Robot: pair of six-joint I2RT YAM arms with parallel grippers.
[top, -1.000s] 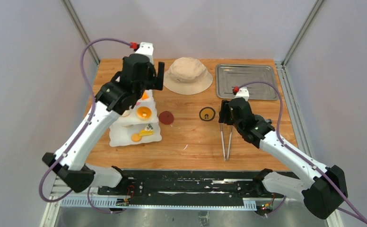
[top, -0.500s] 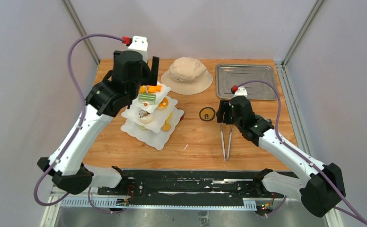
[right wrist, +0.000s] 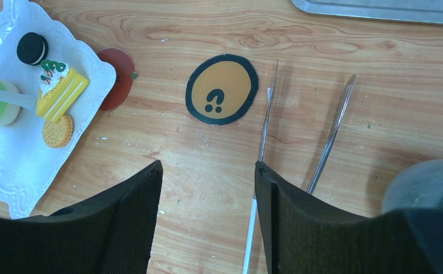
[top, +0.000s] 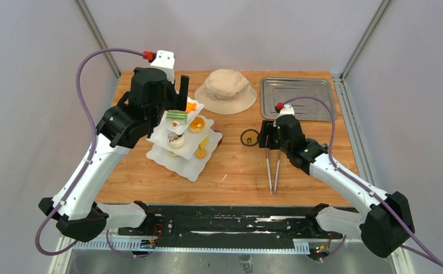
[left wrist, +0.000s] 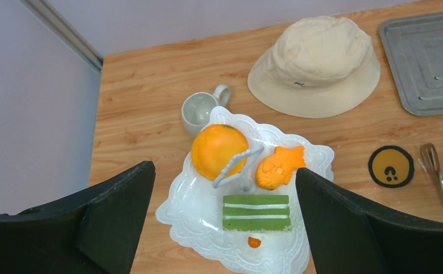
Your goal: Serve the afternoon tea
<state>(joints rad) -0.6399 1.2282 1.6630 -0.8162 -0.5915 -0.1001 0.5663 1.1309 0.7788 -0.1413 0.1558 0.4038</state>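
The white wavy-edged three-tier stand (top: 180,162) stands left of centre. In the left wrist view its top tier (left wrist: 185,211) holds an orange bun (left wrist: 216,149), an orange fish pastry (left wrist: 279,165) and a green layer cake (left wrist: 256,212). My left gripper (left wrist: 224,170) hangs open above that tier, touching nothing; it also shows in the top view (top: 176,98). A white mug (left wrist: 199,108) stands behind the stand. My right gripper (right wrist: 208,166) is open and empty above the tongs (right wrist: 263,128). A grey mug (right wrist: 430,185) sits at its right. The bottom tier (right wrist: 13,165) holds a yellow cake slice (right wrist: 62,91).
A beige bucket hat (top: 226,90) and a metal tray (top: 296,97) lie at the back. A yellow coaster (top: 249,137) lies in the middle, with the long metal tongs (top: 273,168) to its right. A red coaster (right wrist: 116,77) is partly under the stand's edge.
The stand has shifted right and turned, now covering part of the red coaster. My left gripper has drawn up and to the left. My right gripper has edged left.
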